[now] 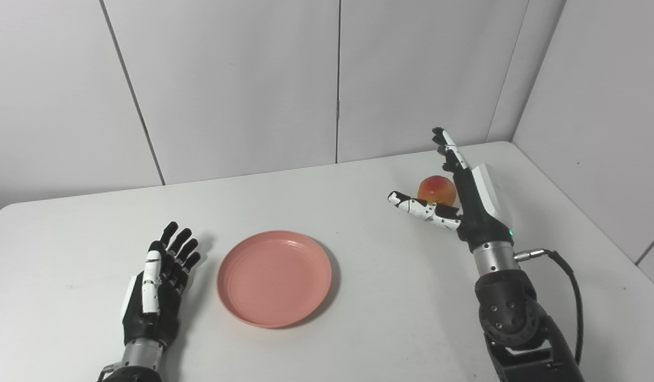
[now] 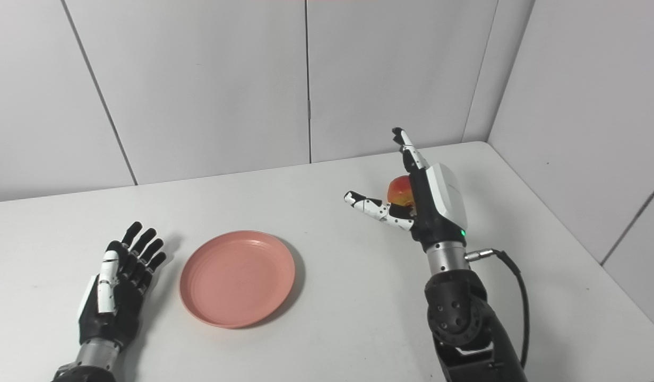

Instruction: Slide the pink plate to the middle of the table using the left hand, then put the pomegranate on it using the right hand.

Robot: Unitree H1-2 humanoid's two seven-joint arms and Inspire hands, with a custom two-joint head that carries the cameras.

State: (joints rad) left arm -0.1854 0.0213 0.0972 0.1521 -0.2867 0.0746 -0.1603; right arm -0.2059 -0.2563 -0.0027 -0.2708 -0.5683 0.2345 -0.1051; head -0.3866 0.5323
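Pink plate (image 1: 274, 277) already near table (image 1: 359, 318) middle, empty. Left hand (image 1: 160, 284) resting just left of it, fingers loosely spread. Right hand (image 1: 459, 196) spread wide beside pomegranate (image 1: 436, 190), far right. Probably next: closing around fruit.

Black-and-white hands (image 1: 156, 286), silver wrists, black cable (image 1: 571, 286), green light (image 1: 510, 232).
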